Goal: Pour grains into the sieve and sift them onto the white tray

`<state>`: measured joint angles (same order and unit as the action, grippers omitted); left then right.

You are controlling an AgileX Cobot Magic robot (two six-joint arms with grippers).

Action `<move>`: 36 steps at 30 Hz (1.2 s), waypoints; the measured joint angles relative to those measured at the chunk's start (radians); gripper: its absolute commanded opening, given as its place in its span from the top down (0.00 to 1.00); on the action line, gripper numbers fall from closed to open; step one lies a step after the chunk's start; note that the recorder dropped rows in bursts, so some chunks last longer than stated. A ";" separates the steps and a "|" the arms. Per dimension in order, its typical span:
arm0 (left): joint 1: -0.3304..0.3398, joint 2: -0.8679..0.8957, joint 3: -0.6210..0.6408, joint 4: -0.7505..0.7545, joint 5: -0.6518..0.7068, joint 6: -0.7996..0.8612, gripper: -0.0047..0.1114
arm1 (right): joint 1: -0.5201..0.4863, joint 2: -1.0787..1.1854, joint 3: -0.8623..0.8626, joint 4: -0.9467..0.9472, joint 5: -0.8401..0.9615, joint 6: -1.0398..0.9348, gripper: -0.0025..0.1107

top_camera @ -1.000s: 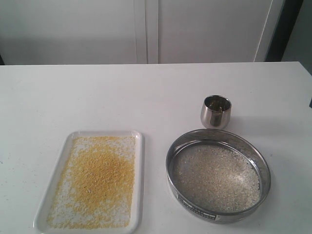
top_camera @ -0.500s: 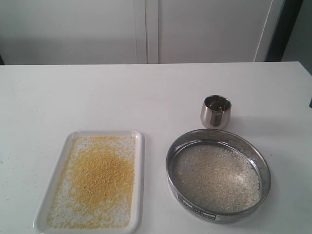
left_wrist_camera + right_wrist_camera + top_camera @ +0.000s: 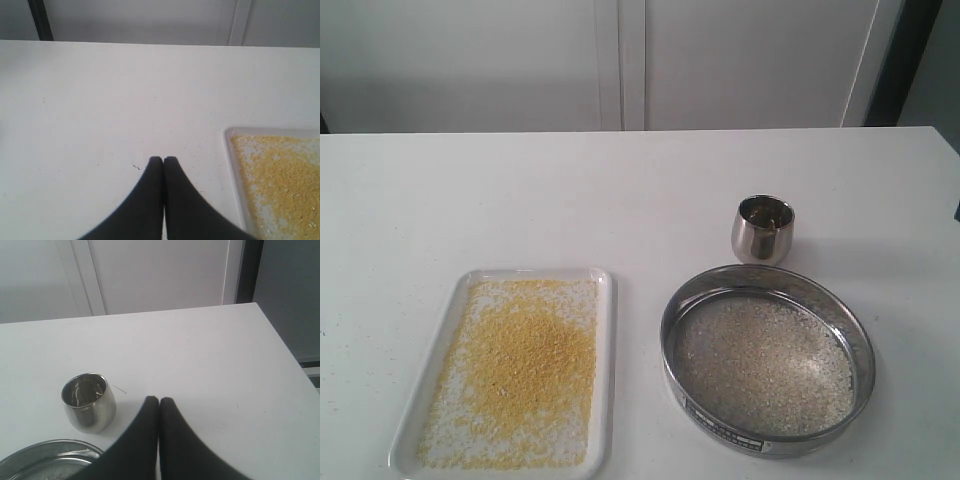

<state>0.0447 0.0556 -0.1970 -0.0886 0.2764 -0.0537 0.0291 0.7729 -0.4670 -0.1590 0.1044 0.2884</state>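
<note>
The white tray lies at the front left of the table with golden-yellow grains spread over it. To its right stands the round metal sieve, holding whitish rice-like grains on its mesh. Neither gripper shows in the exterior view. In the left wrist view my left gripper is shut and holds nothing, over bare table beside the tray's corner. My right gripper is shut and holds nothing, beside the steel cup, with the sieve's rim at the frame edge.
A small rounded steel cup stands just behind the sieve, also seen in the right wrist view. The white table ends at its back edge against white cabinet doors. Its right edge shows in the right wrist view.
</note>
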 measured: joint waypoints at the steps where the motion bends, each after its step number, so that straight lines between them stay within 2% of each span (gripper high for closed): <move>1: 0.000 -0.013 0.014 0.000 -0.005 0.002 0.96 | 0.000 0.000 0.000 0.000 0.000 0.000 0.98; 17: 0.000 -0.052 0.188 0.025 -0.036 0.006 0.96 | 0.000 0.000 0.000 0.000 0.000 0.022 0.98; 36: 0.000 -0.052 0.192 0.051 -0.048 0.044 0.96 | 0.000 0.000 0.000 0.000 0.000 0.024 0.98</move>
<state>0.0447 0.0039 -0.0048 -0.0378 0.2283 -0.0097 0.0291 0.7729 -0.4670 -0.1590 0.1044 0.3123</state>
